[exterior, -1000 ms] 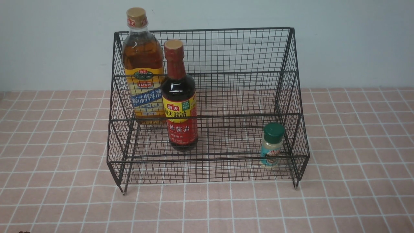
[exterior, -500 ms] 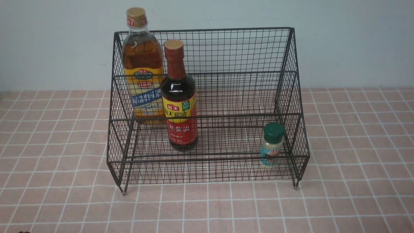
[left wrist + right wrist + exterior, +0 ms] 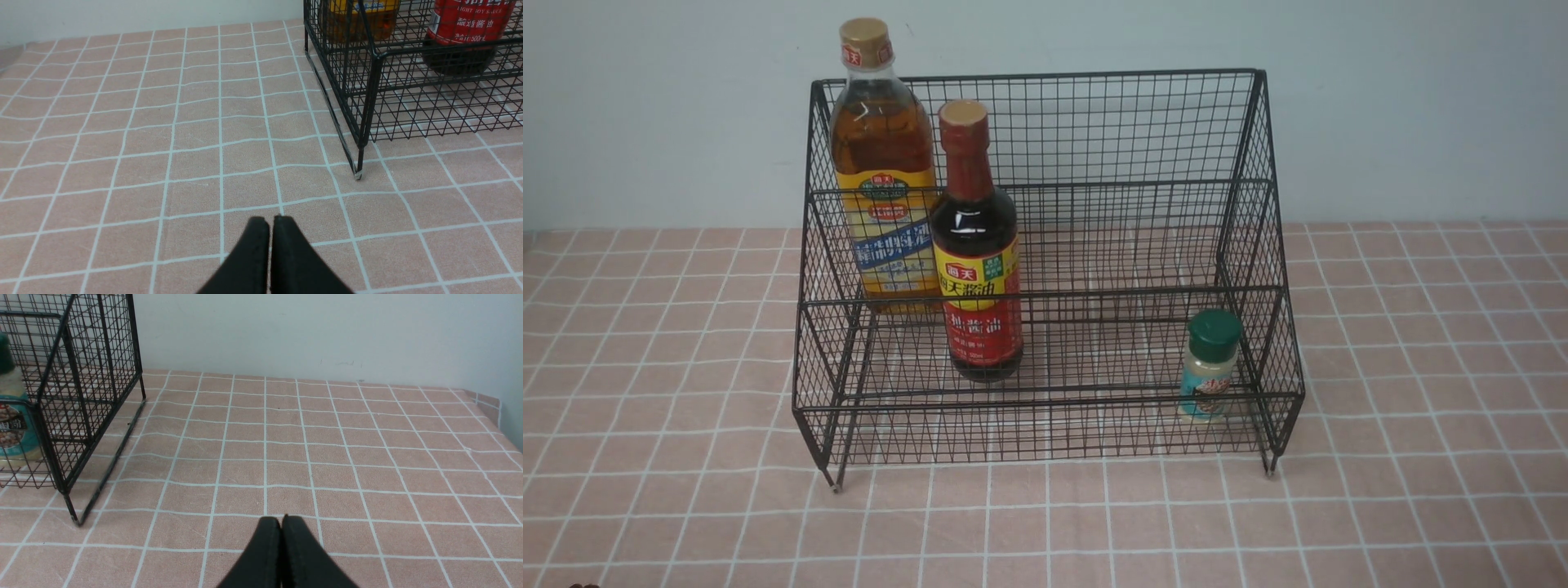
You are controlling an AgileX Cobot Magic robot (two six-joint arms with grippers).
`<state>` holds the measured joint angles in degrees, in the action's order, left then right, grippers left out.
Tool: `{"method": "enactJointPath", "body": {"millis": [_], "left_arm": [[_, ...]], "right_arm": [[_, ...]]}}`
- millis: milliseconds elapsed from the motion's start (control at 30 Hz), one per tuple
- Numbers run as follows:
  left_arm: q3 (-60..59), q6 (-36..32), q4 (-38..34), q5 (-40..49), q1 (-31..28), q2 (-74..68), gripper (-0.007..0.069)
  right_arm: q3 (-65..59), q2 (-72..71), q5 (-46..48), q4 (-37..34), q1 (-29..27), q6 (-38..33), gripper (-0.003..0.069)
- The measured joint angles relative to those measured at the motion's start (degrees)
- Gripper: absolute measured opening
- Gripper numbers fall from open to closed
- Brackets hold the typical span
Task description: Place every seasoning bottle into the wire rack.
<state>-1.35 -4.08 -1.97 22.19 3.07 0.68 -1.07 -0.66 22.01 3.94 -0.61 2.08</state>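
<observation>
**Three bottles stand in the rack, both claws shut and empty**

Three bottles are inside the wire rack (image 3: pixel 1045 269), which stands on the pink checked desk (image 3: pixel 1421 408) close to its far edge, by the pale wall. The tall amber oil bottle (image 3: pixel 882 163) is upright on the upper tier at the rack's left end. The dark soy bottle (image 3: pixel 974 245) stands upright on the lower tier just in front of it and covers part of its label. The small green-capped shaker (image 3: pixel 1210 367) stands on the lower tier near the rack's right end, well apart from the other two.

Only a tiny dark tip of the left arm shows in the front view, at the bottom left edge. In the left wrist view the left claw (image 3: pixel 271 228) has its fingers pressed together on nothing, above bare cloth near the rack's front left leg; both bottles there are cut off by the frame. In the right wrist view the right claw (image 3: pixel 281 526) is likewise closed and empty, and only a slice of the shaker shows through the mesh.

Open desk lies on both sides of the rack and in front of it; the desk's right edge shows in the right wrist view.
</observation>
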Motion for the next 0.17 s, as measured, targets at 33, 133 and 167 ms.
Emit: {"method": "enactJointPath", "body": {"millis": [33, 133, 167], "left_arm": [[0.0, 0.0, 0.0, 0.0, 0.0, 0.0, -0.0007], [0.0, 0.0, 0.0, 0.0, 0.0, 0.0, -0.0007], [0.0, 0.0, 0.0, 0.0, 0.0, 0.0, -0.0007]], "right_arm": [[0.0, 0.0, 0.0, 0.0, 0.0, 0.0, -0.0013], [0.0, 0.0, 0.0, 0.0, 0.0, 0.0, -0.0013], [0.0, 0.0, 0.0, 0.0, 0.0, 0.0, -0.0013]]}}
